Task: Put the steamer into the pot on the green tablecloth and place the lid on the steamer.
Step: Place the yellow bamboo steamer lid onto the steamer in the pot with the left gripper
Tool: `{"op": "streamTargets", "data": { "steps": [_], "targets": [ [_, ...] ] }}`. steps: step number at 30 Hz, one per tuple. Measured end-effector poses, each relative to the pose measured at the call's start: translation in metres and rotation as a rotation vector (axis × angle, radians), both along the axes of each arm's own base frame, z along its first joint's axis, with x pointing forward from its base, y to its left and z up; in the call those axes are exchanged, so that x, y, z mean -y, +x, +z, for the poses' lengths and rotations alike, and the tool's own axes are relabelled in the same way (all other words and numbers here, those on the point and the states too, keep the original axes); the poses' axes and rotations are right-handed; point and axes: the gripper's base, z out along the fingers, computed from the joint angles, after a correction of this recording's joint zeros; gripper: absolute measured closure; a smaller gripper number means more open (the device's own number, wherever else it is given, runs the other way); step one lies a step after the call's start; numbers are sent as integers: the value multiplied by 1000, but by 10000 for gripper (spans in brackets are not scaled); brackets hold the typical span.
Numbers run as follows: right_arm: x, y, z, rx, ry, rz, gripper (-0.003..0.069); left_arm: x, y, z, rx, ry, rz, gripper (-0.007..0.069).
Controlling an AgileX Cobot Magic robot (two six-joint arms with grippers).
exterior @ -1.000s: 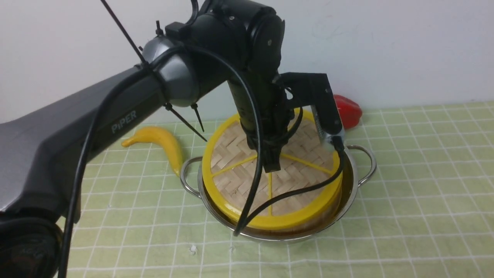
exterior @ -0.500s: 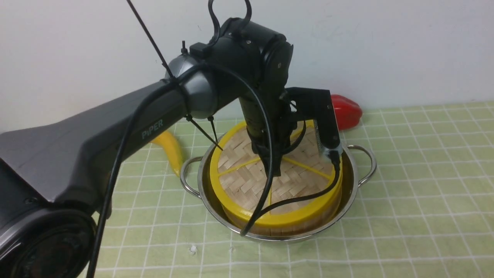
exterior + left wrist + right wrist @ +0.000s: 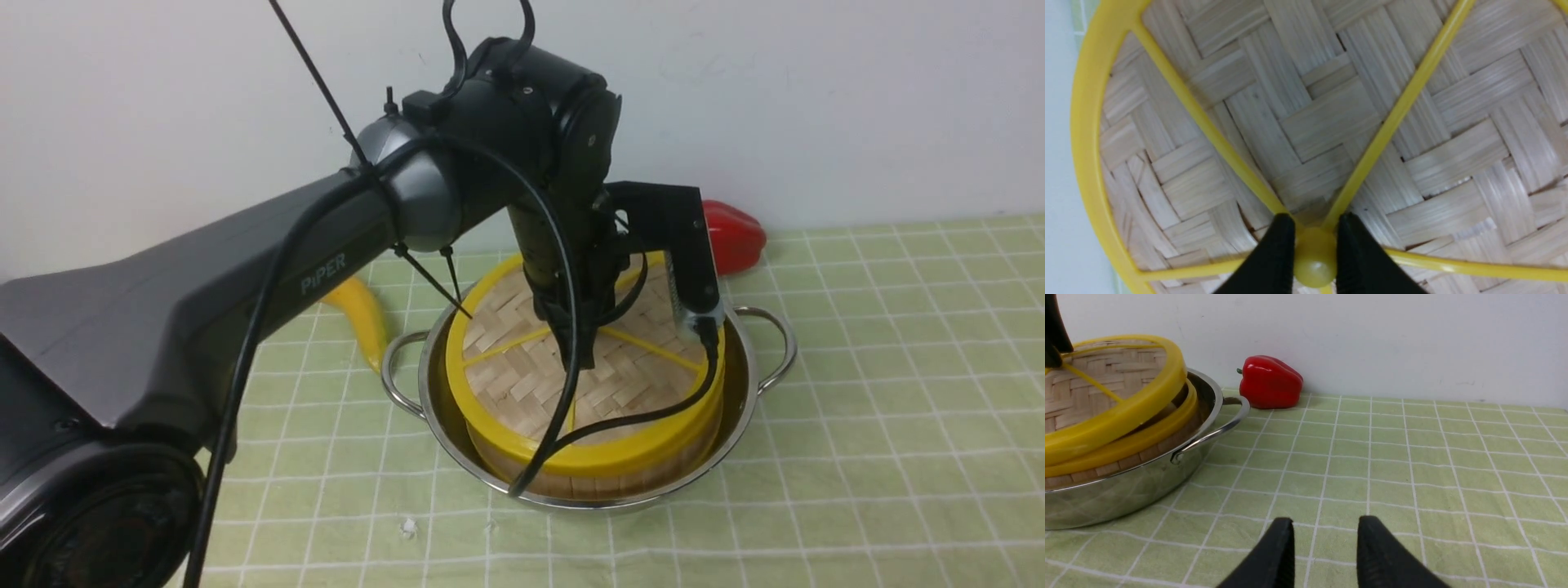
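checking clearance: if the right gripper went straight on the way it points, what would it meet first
Probably nothing soon: the right gripper points over bare green tablecloth toward the wall.

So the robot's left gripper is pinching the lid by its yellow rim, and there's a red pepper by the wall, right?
Not quite. The left gripper is pinching the lid by the little yellow knob at its centre, where the spokes meet, not by the rim. The left wrist view shows this. The red pepper is indeed by the wall.
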Motion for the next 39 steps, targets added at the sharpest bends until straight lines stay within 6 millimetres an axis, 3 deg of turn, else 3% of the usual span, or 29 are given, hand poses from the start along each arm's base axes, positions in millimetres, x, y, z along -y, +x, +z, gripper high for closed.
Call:
{"op": "streamTargets", "data": {
  "steps": [15,25,31,34,36,37,38,39],
  "targets": [
    [0,0,0,0,0,0,417,3,1,5,13,-14,-44,503],
    [0,0,0,0,0,0,417,9,10,-15,12,-13,-51,503],
    [0,0,0,0,0,0,417,9,11,-15,18,-23,6,496],
    [0,0,0,0,0,0,417,7,12,-12,33,-29,57,424],
    [0,0,0,0,0,0,417,3,12,-7,59,-23,98,294],
    [0,0,0,0,0,0,417,3,12,-7,61,-22,101,294],
    [0,0,0,0,0,0,417,1,12,0,80,-24,121,219],
    [0,0,0,0,0,0,417,1,12,1,83,-24,124,200]
  ]
}}
